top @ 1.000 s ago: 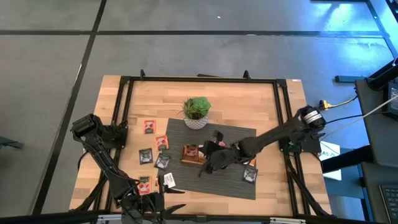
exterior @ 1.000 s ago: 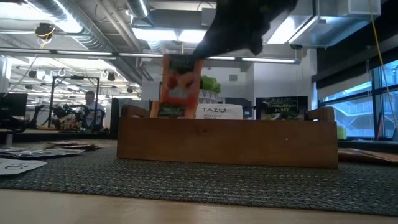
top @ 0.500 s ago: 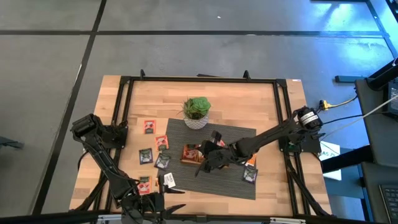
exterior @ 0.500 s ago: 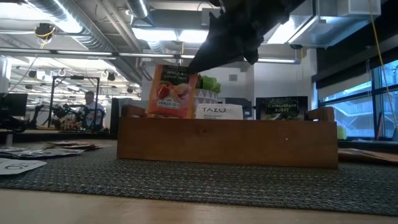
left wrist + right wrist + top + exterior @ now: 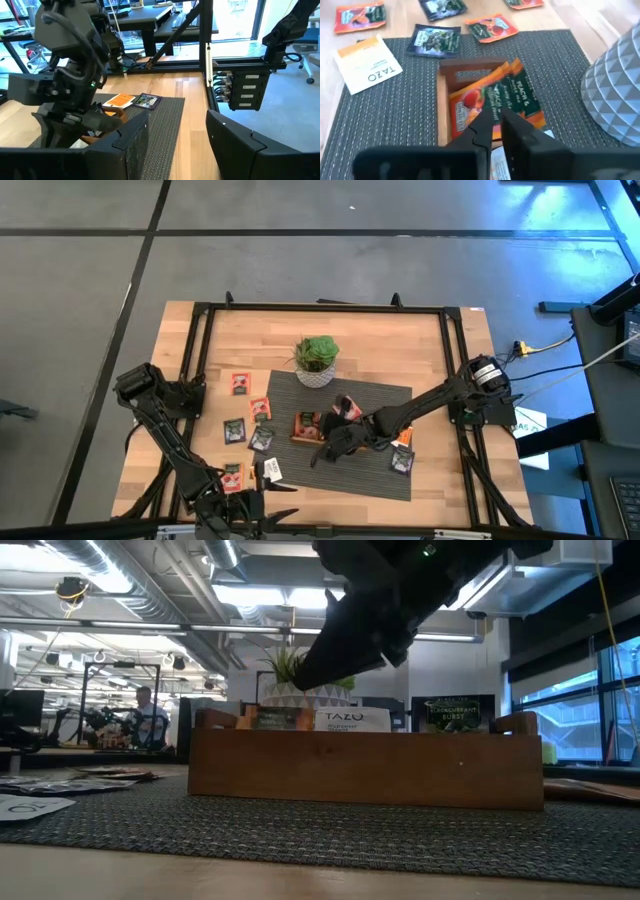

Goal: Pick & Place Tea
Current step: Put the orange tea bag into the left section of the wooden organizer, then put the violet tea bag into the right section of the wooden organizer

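Currently on the table [image 5: 400, 350], listed by item:

1. Right gripper [image 5: 497, 122]: low over one end compartment of the wooden tray [image 5: 443, 105], the end towards the left arm. Its fingers [image 5: 517, 132] stand a narrow slit apart, and nothing shows clamped between them. Seen level across the table, it hangs just above the tray's rim.
2. Orange-red sachet [image 5: 485, 97] (green band, fruit picture): lying tilted in that end compartment, just ahead of the right fingertips. Whether they touch it cannot be told.
3. Left gripper [image 5: 177, 130]: waiting at the table's near edge on the left side, fingers wide apart and empty.
4. Tray contents, other compartments: a white sachet [image 5: 343, 720] and a dark sachet [image 5: 455, 712], both upright.
5. Loose tea near the tray's end: a white-and-orange sachet [image 5: 370, 67] on the grey woven mat [image 5: 350, 480], a dark one [image 5: 435, 40] at the mat's edge, and two orange-red ones [image 5: 492, 27] on bare wood.
6. Plant pot [image 5: 316, 360]: at the mat's far edge, beside the tray.
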Available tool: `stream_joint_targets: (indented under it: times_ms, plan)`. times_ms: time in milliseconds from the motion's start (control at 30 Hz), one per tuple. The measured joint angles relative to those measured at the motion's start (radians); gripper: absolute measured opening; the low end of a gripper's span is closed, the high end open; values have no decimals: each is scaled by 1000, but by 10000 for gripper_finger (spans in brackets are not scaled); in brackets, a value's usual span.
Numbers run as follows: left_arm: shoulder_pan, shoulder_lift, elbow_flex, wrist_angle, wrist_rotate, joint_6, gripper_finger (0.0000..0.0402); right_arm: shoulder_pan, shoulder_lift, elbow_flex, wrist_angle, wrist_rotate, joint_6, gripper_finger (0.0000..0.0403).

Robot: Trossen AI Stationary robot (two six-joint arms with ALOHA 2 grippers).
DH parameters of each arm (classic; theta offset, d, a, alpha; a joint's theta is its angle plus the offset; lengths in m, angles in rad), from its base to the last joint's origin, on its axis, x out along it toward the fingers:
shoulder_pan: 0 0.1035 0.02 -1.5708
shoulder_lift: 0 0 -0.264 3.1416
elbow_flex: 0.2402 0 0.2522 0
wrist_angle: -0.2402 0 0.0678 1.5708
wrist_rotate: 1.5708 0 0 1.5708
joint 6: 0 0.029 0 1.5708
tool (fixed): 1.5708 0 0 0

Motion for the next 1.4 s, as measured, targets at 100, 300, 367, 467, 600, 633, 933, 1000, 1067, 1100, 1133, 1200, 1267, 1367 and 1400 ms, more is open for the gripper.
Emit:
stream_joint_targets:
  times_ms: [100,300,367,467,600,633,933,1000,1067,1100,1133,1200,1267,1367,1400]
  plan:
    - [0,0,0,0,0,0,190,0,0,0,1,-29,-31,64]
    - [0,0,0,0,0,31,190,6,-44,0,0,-33,-27,117]
    - [0,0,0,0,1,21,189,32,-81,1,2,-47,-45,125]
    - [0,0,0,0,22,6,191,100,-120,2,-22,-92,-75,130]
    - [2,0,0,0,90,-45,190,208,-153,2,-91,-104,-54,130]
    - [4,0,0,0,107,-60,190,235,-154,2,-104,-104,-50,131]
    - [74,6,1,-18,263,-157,190,436,-155,2,-380,-71,285,131]
    - [109,30,3,9,312,-133,189,470,-162,2,-476,-43,400,131]
    - [146,69,2,50,357,-98,191,502,-169,2,-559,-29,521,131]
    - [163,90,5,70,390,-85,191,518,-175,2,-588,-27,570,131]
    - [177,108,11,80,419,-71,191,534,-180,2,-629,-22,615,131]
    - [202,151,35,101,484,-45,191,566,-194,2,-705,-17,707,131]
    - [215,181,52,92,504,-30,190,597,-221,2,-796,-11,812,131]
    - [231,207,74,90,538,-29,190,640,-269,2,-917,11,966,131]
    - [233,215,86,97,552,-29,191,657,-284,2,-950,15,1012,131]
